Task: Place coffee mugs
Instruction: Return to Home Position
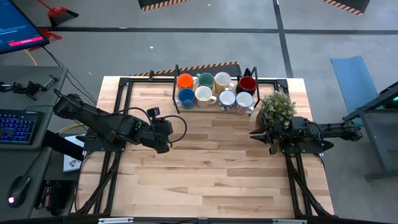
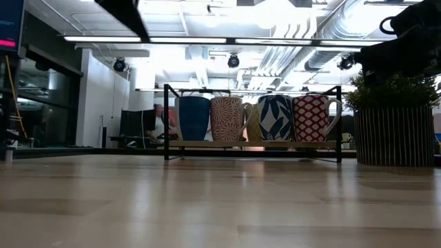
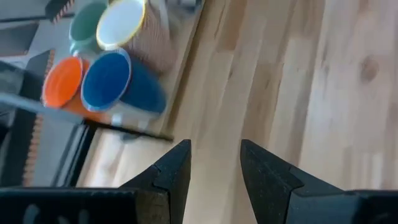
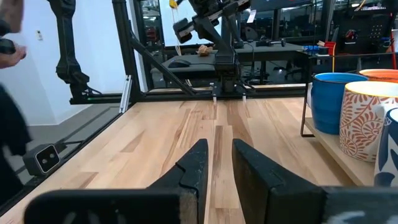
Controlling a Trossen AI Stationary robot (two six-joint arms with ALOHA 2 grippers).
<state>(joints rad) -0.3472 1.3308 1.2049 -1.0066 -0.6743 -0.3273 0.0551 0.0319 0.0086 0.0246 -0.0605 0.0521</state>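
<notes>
Mugs (image 1: 203, 94) on shelf (image 2: 251, 145); left tool (image 3: 214, 149), right tool (image 4: 219, 148), both parted

8 mugs (image 2: 227, 118) stand on shelf (image 2: 207, 144).

Your light wood table (image 1: 211, 162) carries a low black-framed shelf (image 2: 251, 145) at its far edge, holding eight mugs (image 1: 205, 94) in two rows. A potted plant (image 1: 277, 106) stands just to the shelf's right.

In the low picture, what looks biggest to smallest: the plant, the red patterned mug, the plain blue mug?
1. Plant.
2. Red patterned mug and plain blue mug: they look alike, so I won't rank them.
</notes>
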